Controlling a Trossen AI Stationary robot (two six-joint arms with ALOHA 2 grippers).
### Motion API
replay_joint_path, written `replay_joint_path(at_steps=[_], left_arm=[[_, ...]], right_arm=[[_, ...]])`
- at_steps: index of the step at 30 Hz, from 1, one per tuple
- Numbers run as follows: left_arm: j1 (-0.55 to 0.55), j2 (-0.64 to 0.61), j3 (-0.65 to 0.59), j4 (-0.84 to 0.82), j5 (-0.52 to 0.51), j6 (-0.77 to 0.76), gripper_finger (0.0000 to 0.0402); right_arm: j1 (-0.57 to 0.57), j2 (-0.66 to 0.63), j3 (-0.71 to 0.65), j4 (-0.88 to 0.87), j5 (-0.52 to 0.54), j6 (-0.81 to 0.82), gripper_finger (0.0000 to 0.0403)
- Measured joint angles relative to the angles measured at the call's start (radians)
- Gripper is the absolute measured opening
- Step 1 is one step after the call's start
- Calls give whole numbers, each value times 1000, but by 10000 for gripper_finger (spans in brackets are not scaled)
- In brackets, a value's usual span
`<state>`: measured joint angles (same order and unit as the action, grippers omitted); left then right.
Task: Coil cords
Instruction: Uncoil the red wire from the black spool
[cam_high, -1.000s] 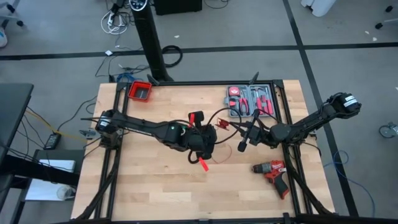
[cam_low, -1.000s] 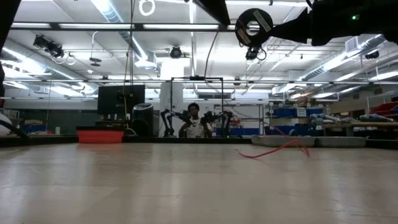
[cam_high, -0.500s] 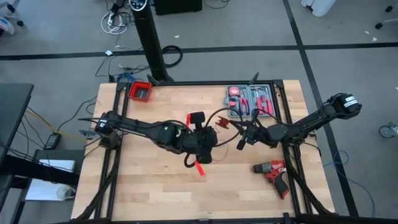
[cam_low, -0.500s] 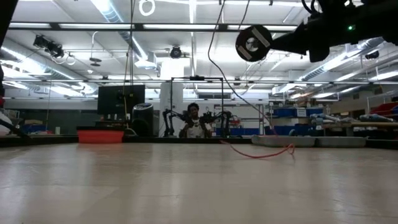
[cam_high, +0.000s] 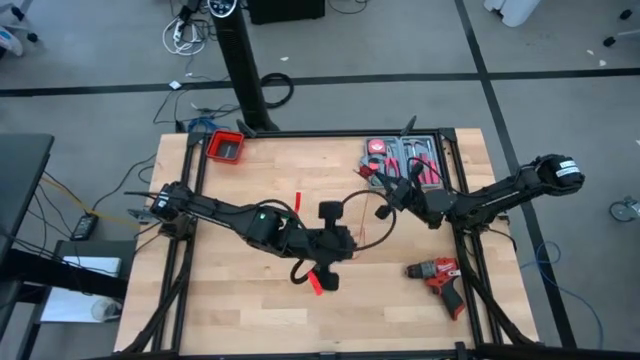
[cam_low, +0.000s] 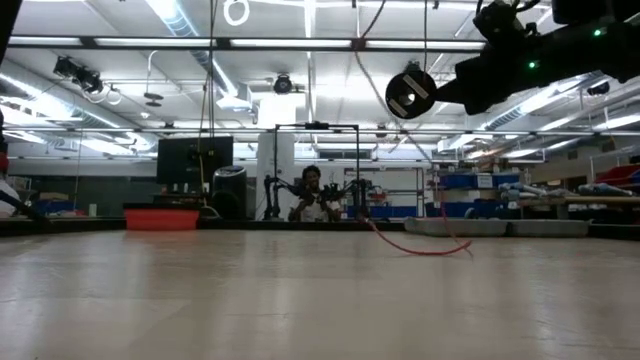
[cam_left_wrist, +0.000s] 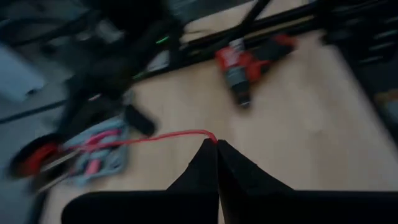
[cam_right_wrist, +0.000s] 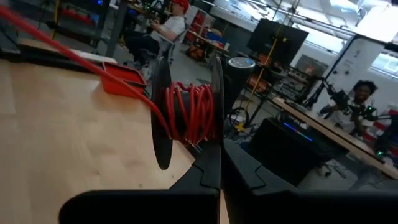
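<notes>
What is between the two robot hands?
In the high view, the red wire stretches from the left gripper to the spool held by the right gripper, over bare table.

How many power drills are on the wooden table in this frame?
1. The red and black power drill lies on its side at the table's front right, below the right arm; the left wrist view shows it too. None seems hidden.

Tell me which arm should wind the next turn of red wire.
Probably right: the right end effector is shut on the spool that carries the wound turns. The left end effector only pinches the red wire on its free stretch, so it suits feeding.
</notes>
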<state>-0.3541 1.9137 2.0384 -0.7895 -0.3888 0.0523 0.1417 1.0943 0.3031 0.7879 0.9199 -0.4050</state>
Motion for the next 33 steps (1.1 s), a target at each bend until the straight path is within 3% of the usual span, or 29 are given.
replay_joint_path(at_steps=[6, 11, 15, 23, 33], left_arm=[[0, 4, -63, 1, 82, -12, 0], [7, 6, -218, 92, 95, -30, 0], [22, 6, -357, 254, 94, -48, 0], [84, 6, -592, 505, -35, -160, 0], [125, 6, -638, 484, -112, -192, 0]], right_arm=[[-6, 0, 0, 2, -11, 35, 0], [-4, 0, 0, 1, -3, 35, 0], [11, -1, 0, 3, 1, 18, 0], [67, -2, 0, 59, 0, -62, 0], [114, -3, 0, 108, 32, -138, 0]])
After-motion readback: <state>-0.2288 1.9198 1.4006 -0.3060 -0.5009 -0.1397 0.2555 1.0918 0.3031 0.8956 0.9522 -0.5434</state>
